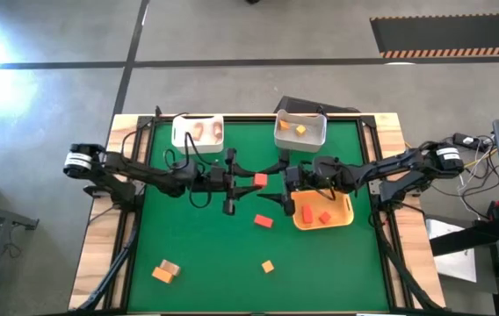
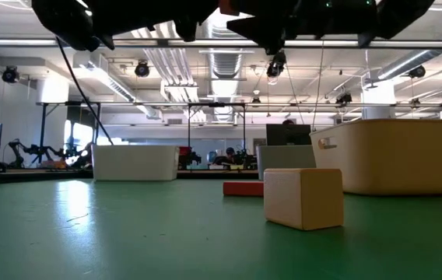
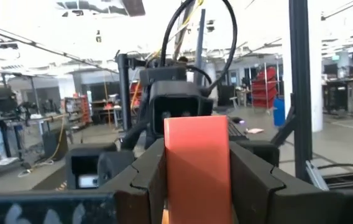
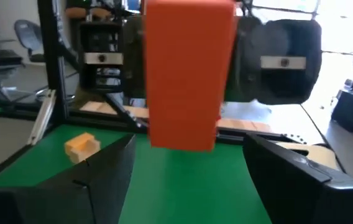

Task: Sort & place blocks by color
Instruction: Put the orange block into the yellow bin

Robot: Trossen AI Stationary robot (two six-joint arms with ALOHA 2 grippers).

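Observation:
A red block (image 1: 260, 180) hangs above the middle of the green table with my left gripper (image 1: 251, 180) shut on it. It fills the left wrist view as the red block (image 3: 196, 162). My right gripper (image 1: 282, 177) faces it from the table's right. It is open, and its fingers (image 4: 105, 177) stand wide on either side, short of the red block (image 4: 189, 74) and not touching it. More blocks lie flat on the table: a red one (image 1: 263, 220), an orange one (image 1: 268, 266), and an orange and tan pair (image 1: 166, 270). My left gripper pinches the red block by its two opposite sides (image 3: 171, 186) between its two fingers (image 3: 142, 183). The fingers come about level from the table's left. The block sticks out past the fingertips toward my right gripper and is lifted clear of the table.
Two white bins stand at the far edge: the left bin (image 1: 179, 132) holds tan blocks, the right bin (image 1: 318, 133) an orange one and a yellow one. An orange tray (image 1: 348, 215) with red blocks lies under my right arm. In the low view a tan cube (image 2: 304, 197) stands close.

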